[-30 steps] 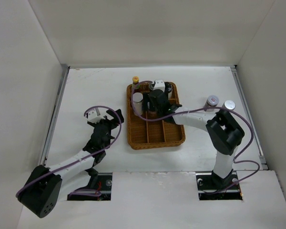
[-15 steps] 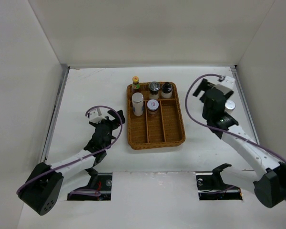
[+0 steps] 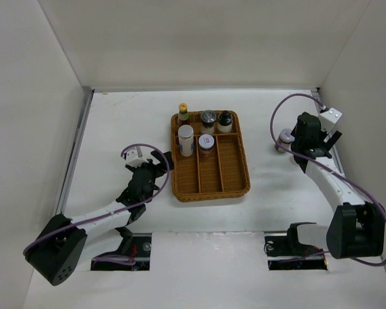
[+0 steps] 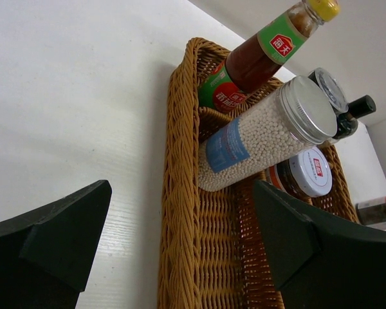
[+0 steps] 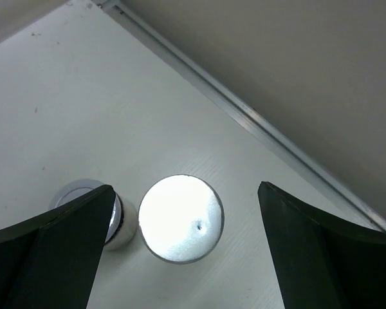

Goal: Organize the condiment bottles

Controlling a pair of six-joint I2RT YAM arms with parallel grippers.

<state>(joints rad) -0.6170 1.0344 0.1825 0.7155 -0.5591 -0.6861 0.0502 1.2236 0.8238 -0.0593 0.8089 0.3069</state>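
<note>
Left gripper: fingers held apart, empty, beside wicker tray.
Right gripper: fingers held apart, above white-lidded jar.
Silver-lidded jar: stood just beside it.

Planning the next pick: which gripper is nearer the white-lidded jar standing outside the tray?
Right. The right gripper hovers over the white-lidded jar, open fingers on either side of it; the left gripper is across the wicker tray, at its left edge.
</note>
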